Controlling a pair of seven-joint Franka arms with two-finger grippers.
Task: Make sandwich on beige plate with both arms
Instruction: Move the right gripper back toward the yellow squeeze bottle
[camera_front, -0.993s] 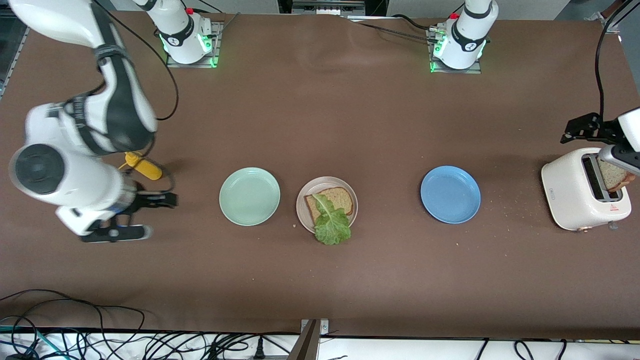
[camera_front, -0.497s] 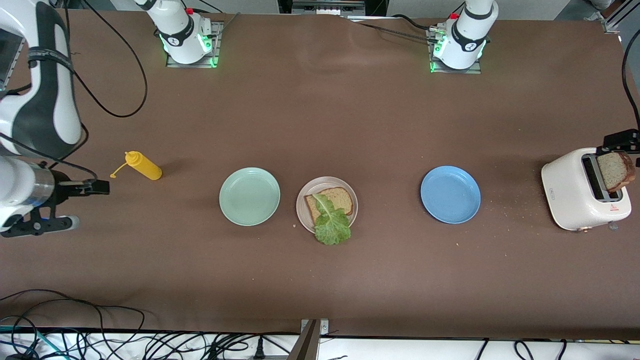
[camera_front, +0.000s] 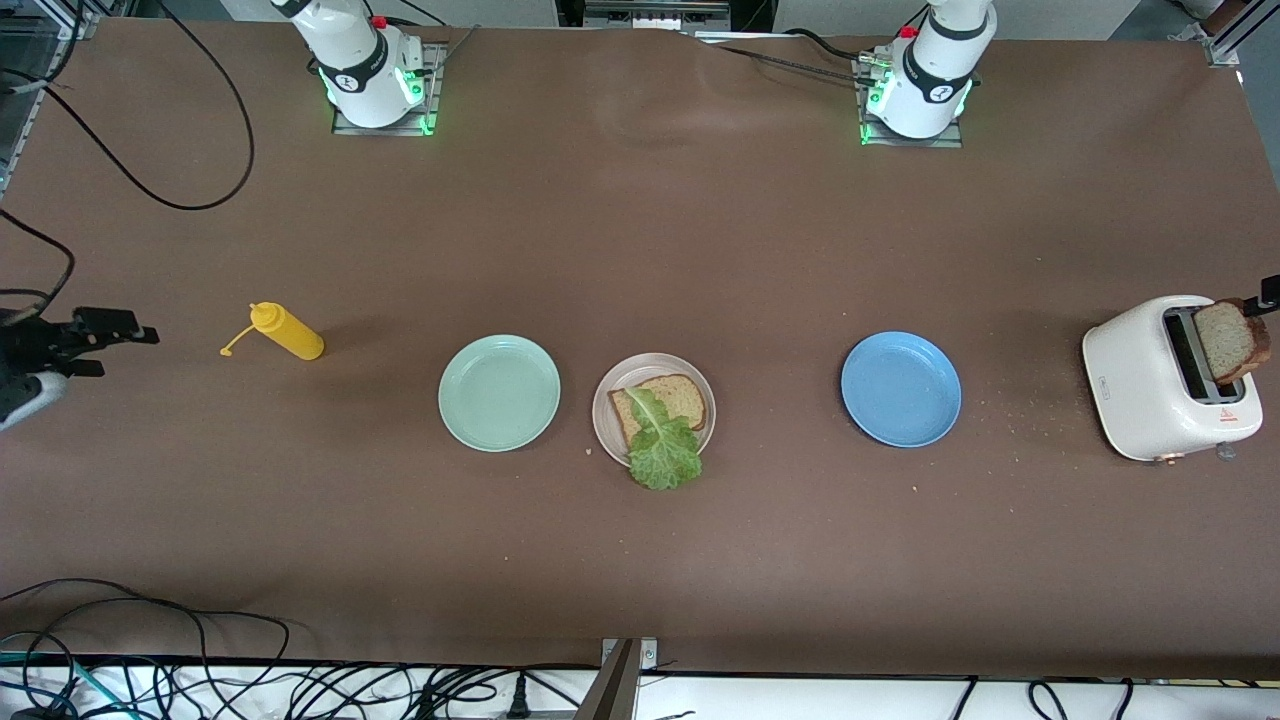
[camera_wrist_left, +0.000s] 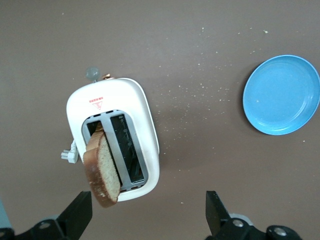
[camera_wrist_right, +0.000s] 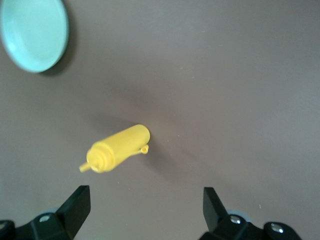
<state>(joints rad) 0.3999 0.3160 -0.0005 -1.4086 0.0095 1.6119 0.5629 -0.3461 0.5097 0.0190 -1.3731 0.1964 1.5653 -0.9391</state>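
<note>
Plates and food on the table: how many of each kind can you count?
Plates: 3, mint-green plate, beige plate, blue plate
Bread slices: 2, one on the beige plate, one in the toaster
Lettuce leaves: 1
Yellow bottles: 1
Toasters: 1
Total: 8

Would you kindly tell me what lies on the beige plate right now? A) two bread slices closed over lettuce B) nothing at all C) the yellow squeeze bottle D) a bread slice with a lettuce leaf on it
D: the beige plate holds one bread slice with a lettuce leaf on top, hanging over the rim.
</note>
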